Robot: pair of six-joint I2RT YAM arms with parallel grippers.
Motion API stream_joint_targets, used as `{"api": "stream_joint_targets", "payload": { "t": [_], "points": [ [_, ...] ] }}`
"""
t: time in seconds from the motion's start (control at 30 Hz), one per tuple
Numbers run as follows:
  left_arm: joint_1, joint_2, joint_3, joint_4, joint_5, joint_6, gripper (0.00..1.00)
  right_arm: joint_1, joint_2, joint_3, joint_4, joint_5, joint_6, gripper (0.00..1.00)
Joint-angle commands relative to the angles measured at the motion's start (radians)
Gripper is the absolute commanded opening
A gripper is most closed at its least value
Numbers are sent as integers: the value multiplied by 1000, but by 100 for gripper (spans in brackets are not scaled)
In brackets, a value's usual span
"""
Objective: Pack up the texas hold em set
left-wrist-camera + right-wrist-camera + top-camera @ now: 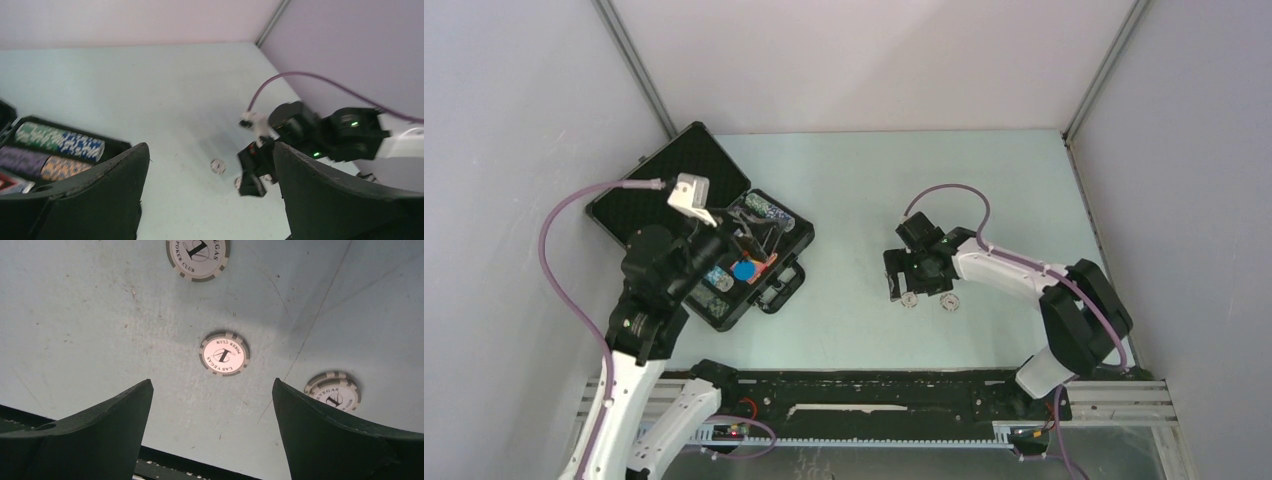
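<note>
1. Three loose chips lie on the table well to the right of the briefcase (664,185), so the set is not yet packed. The briefcase lies open, with the chip rows (60,142) seated in its tray.
2. The right gripper (212,382) hangs low over those chips, jaws spread wide and holding nothing. The middle chip (224,353) sits just ahead of the fingertips rather than between them, so closing from here would probably catch only air.
3. Each chip lies flat. A pinch that lands too high would likely skid the chip farther from the briefcase rather than lift it.
4. The far chip (197,260) and the side chip (332,391) are both near the middle one. A wide sweep of the fingers could knock either away. The side chip looks as if it may be doubled; I cannot tell for sure.
5. The left gripper (211,146) is also wide open and empty, and its arm hangs over the briefcase. If the right arm carries a chip across, the two arms could collide above the tray.
6. A chip dropped on top of the rows instead of in a slot could stop the briefcase from shutting.
</note>
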Motion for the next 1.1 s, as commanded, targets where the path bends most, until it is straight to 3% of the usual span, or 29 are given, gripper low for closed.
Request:
{"api": "stream_joint_targets", "payload": {
  "t": [0.0,0.27,0.57,0.77,1.07],
  "points": [
    [-64,142,163,79,-10,-31,99,-1,67,69,-19,8,-99,100],
    [-101,356,393,30,-44,41,99,-18,155,122,-53,60,-143,93],
    [-97,310,237,25,-196,157,100,17,229,132,-42,95,-105,75],
    [-97,233,198,39,-256,166,99,94,263,150,-40,124,-79,73],
    [-97,196,173,74,-193,145,100,122,317,143,-30,133,-70,66]
  ]
}}
